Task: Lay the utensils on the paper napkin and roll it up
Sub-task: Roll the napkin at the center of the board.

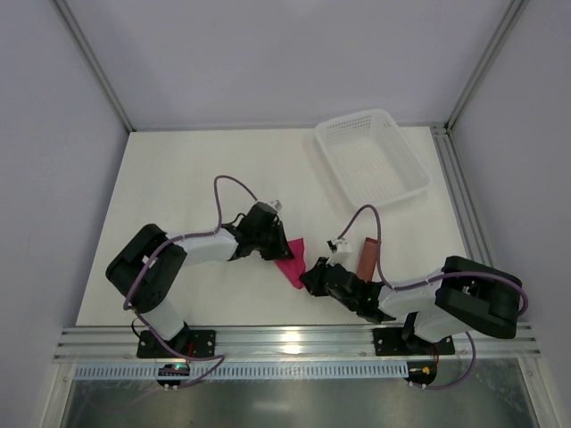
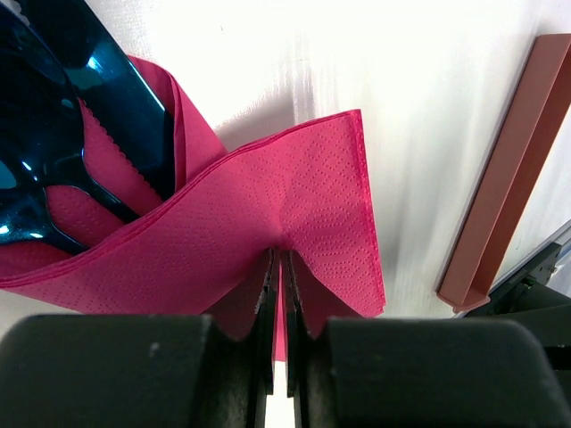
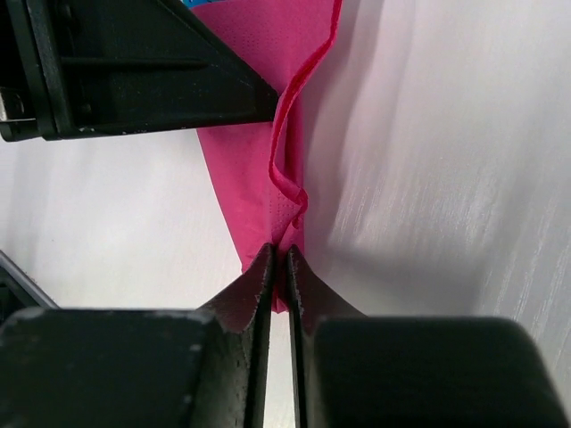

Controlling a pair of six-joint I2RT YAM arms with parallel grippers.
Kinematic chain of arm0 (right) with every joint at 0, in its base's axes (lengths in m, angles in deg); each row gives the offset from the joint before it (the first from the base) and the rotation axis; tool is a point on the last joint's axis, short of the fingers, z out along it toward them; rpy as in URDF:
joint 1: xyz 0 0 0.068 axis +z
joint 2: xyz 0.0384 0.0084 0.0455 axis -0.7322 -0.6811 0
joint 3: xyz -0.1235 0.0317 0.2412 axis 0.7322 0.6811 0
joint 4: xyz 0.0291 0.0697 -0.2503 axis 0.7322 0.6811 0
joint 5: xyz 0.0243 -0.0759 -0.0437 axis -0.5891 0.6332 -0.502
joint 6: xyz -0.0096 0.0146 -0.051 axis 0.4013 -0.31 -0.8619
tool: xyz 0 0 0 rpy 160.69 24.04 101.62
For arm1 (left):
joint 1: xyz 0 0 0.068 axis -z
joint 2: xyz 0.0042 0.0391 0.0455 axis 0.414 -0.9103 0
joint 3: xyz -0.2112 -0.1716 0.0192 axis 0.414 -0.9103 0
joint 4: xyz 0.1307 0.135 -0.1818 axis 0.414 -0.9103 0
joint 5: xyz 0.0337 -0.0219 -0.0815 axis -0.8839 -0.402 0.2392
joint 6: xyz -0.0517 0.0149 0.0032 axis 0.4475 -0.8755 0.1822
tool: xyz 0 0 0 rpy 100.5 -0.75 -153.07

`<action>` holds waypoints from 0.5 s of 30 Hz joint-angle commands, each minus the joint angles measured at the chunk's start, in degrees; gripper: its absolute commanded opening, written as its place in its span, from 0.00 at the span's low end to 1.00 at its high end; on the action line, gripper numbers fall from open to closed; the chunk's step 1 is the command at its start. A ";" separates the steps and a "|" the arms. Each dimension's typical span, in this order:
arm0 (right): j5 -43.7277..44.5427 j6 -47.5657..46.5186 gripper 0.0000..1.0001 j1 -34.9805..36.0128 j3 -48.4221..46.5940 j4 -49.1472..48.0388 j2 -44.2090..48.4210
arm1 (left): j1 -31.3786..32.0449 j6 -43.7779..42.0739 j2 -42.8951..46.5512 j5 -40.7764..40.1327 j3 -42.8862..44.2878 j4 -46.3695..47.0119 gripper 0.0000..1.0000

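The magenta paper napkin [image 1: 293,263] lies folded between the two grippers near the table's front. In the left wrist view the napkin [image 2: 268,214] wraps over blue utensils [image 2: 53,134], a spoon bowl and a handle showing at its open left end. My left gripper [image 2: 279,259] is shut on the napkin's edge. My right gripper [image 3: 278,254] is shut on the napkin's [image 3: 259,134] other, narrow end. In the top view the left gripper [image 1: 272,239] is at the napkin's upper left and the right gripper [image 1: 312,278] at its lower right.
A reddish-brown sleeve [image 1: 365,258] lies just right of the right gripper; it also shows in the left wrist view [image 2: 508,178]. A white mesh basket [image 1: 373,158] stands at the back right. White walls enclose the table.
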 commanded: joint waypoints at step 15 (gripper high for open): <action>0.39 8.89 0.07 1.21 0.79 -10.47 -5.81 | -0.12 0.88 8.85 -2.76 -1.38 -3.25 0.22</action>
